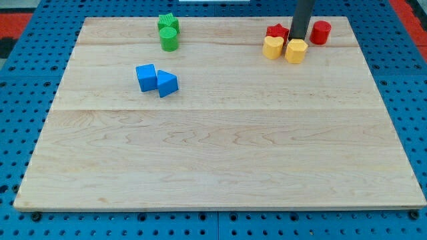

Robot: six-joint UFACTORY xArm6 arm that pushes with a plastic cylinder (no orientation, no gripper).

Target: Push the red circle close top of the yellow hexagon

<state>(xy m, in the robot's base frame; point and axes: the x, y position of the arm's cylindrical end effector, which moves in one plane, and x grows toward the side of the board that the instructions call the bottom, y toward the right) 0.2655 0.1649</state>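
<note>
The red circle [321, 32] stands near the board's top right. The yellow hexagon [296, 51] lies just below and to its left, a small gap between them. A yellow heart-like block [272, 47] touches the hexagon's left side. A red star-like block [276, 31] sits behind these, partly hidden by the heart-like block. My tip [297, 39] is at the hexagon's top edge, between the red star and the red circle, to the circle's left.
A green star [168, 22] and a green cylinder [169, 39] sit together at the top left. A blue cube [146, 77] and a blue triangular block [167, 83] touch at the left middle. The wooden board [220, 153] lies on a blue pegboard.
</note>
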